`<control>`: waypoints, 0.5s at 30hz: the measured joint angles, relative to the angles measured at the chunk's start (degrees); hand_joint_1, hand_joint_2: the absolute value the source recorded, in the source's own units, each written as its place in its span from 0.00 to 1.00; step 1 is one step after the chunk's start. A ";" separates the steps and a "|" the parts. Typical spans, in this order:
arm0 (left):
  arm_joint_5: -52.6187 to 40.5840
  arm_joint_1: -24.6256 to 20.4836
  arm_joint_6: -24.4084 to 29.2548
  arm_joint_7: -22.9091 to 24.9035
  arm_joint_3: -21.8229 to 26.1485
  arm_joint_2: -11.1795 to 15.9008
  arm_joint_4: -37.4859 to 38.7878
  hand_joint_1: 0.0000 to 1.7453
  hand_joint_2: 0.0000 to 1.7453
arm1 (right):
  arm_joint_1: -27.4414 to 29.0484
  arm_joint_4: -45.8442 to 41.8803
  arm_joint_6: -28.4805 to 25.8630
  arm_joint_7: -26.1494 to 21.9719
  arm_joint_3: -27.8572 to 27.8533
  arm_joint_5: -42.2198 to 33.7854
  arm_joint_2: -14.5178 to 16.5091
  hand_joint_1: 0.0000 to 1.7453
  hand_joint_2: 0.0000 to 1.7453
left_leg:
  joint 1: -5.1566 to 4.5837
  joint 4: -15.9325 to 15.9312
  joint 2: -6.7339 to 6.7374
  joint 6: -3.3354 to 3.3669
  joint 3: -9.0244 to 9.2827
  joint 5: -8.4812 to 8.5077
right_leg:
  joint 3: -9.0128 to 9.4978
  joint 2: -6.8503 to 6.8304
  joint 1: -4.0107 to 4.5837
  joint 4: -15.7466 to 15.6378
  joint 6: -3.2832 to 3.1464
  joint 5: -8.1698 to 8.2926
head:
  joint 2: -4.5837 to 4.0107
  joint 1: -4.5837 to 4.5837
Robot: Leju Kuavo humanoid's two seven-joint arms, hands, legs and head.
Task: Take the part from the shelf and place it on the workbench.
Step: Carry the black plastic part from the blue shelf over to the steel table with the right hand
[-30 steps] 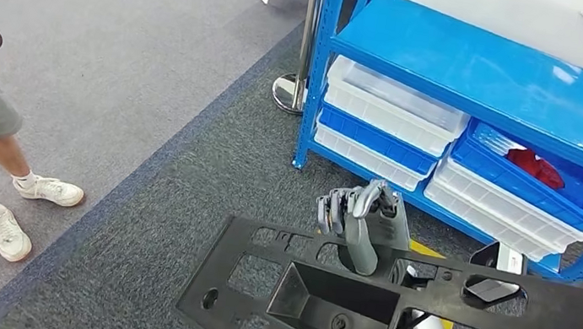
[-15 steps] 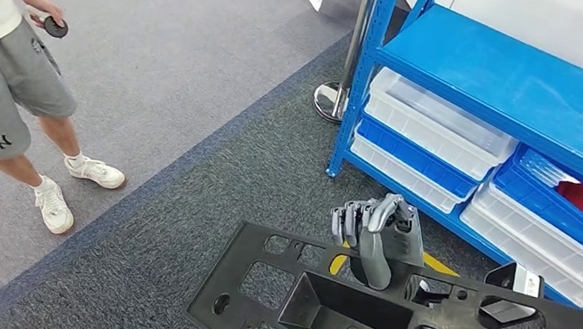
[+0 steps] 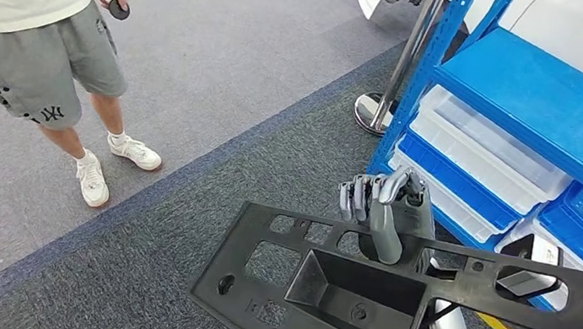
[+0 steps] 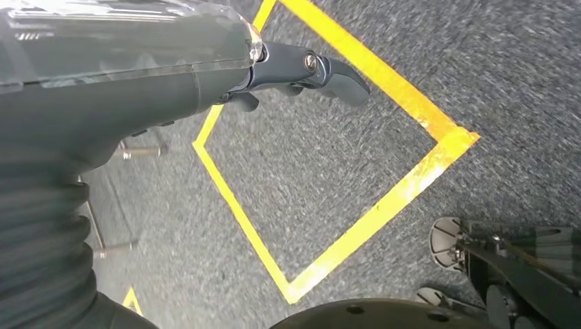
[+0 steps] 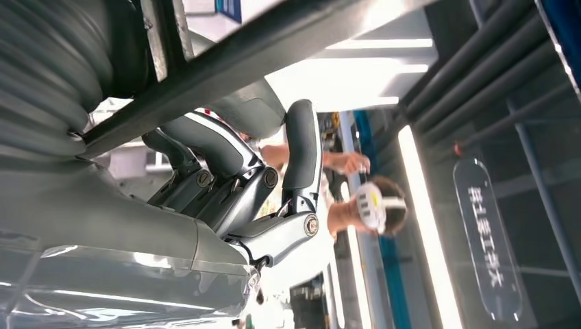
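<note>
The part (image 3: 356, 296) is a large flat black plastic panel with cut-outs and a sunken tray in its middle, held level low in the head view. My right hand (image 3: 387, 211) grips its far edge from underneath, thumb lying over the top. In the right wrist view the same hand (image 5: 240, 185) curls its fingers around the panel's dark edge (image 5: 274, 34). My left hand (image 4: 137, 75) hangs over the grey carpet with a dark finger (image 4: 329, 72) stretched out and nothing in it.
The blue shelf (image 3: 535, 94) with clear and blue bins (image 3: 485, 152) stands on the right, a chrome post base (image 3: 376, 112) at its corner. A person (image 3: 28, 2) stands at the left holding a small dark disc (image 3: 118, 10). Yellow floor tape (image 4: 384, 205) marks the carpet.
The whole view has swung left: the shelf slid to the right and the person came further in. My right hand keeps its hold on the panel.
</note>
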 joint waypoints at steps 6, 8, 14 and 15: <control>0.15 -0.52 0.05 0.49 0.00 -0.02 0.00 0.00 1.00 | -0.88 2.40 0.86 -0.32 -0.47 -0.78 0.04 1.00 1.00 | -0.01 -0.01 -3.90 0.79 -0.23 0.37 | -7.99 4.17 -0.26 15.36 0.29 -5.77 | 0.00 0.00; 0.10 -0.71 0.12 0.63 0.00 -0.03 0.00 0.00 1.00 | -1.01 2.85 0.90 -0.45 -0.64 -0.94 0.03 1.00 1.00 | -0.02 0.12 -5.33 0.73 -0.17 0.40 | -5.32 5.19 -0.23 8.99 -0.23 -1.54 | 0.00 0.00; -0.32 -1.10 0.16 0.70 0.00 -0.09 0.00 0.00 1.00 | -1.49 3.51 1.33 -1.11 -1.13 -1.17 0.01 1.00 1.00 | 0.10 0.16 -8.26 -0.92 -0.77 0.83 | -1.20 6.81 -0.19 -1.09 -1.26 2.50 | 0.00 0.00; -0.38 -1.06 0.16 0.72 0.00 -0.07 0.00 0.00 1.00 | -1.53 3.61 1.43 -1.24 -1.14 -1.18 0.01 1.00 1.00 | -0.01 0.81 -7.48 -1.20 -1.12 0.29 | -0.99 6.18 -0.34 -1.52 -1.56 2.71 | 0.00 -0.02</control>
